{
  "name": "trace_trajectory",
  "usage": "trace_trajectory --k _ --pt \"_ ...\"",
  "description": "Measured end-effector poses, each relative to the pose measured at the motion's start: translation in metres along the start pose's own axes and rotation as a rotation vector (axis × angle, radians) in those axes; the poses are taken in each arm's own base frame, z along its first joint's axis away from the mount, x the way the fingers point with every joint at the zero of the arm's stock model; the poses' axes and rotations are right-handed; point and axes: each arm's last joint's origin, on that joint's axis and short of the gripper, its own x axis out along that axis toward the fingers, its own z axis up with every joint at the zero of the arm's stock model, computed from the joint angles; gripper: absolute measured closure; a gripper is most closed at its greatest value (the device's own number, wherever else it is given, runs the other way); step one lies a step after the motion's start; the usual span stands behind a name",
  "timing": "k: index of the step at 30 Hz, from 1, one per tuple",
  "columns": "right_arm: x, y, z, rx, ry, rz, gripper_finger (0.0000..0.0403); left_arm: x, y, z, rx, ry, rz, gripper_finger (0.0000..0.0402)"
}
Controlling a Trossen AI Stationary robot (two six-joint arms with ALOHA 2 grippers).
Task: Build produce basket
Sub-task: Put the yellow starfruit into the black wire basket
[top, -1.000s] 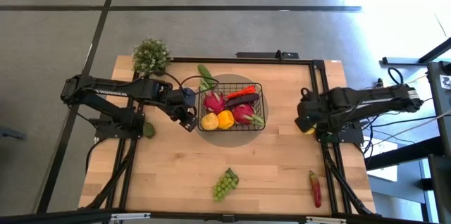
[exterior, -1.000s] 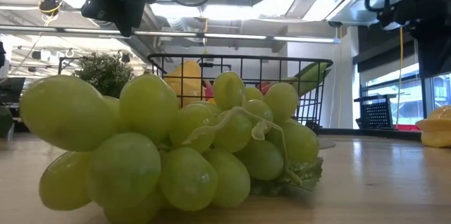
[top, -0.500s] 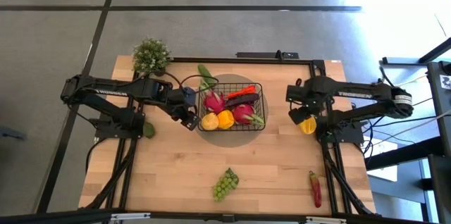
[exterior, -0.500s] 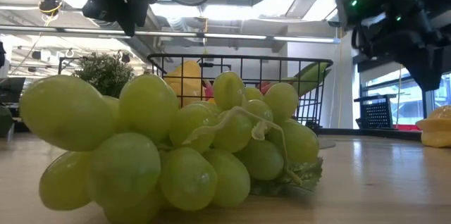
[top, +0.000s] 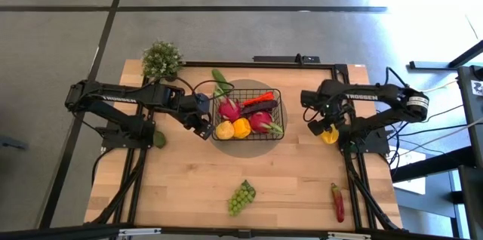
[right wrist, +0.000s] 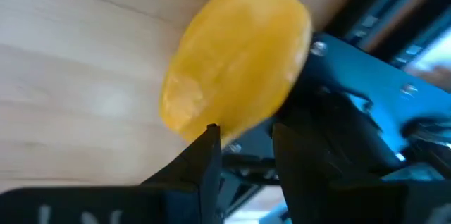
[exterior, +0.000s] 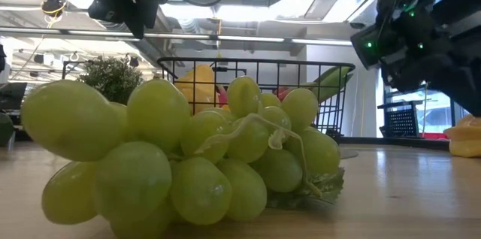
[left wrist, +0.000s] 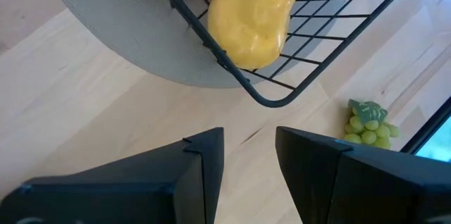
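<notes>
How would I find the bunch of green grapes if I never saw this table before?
Start at the black wire basket in the middle of the wooden table, then look toward the table's near edge, away from the potted plant. The green grapes lie there alone on bare wood. The red chili on that edge is long and thin; the grapes are a knobbly cluster of round balls.

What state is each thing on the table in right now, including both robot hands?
basket: upright on a grey mat, partly filled with produce
green grapes: loose on the table, outside the basket
red chili: loose on the table
yellow fruit: on the table by the right hand
left hand: open, empty
right hand: open, empty
</notes>
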Motion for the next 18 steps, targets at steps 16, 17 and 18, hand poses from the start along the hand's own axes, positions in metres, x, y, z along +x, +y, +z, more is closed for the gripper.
trace_trajectory --k 16,17,18 --pt "0.009 0.006 0.012 0.004 -0.03 0.085 0.0285 0.0 0.0 0.0 0.016 0.002 0.0 0.0285" --pt "0.008 0.007 0.013 -0.021 -0.046 0.094 0.0289 0.0 0.0 0.0 0.025 0.001 0.0 0.0285" --pt "0.008 0.008 0.014 -0.027 -0.05 0.094 0.0296 0.0 0.0 0.0 0.031 0.002 0.0 0.0285"
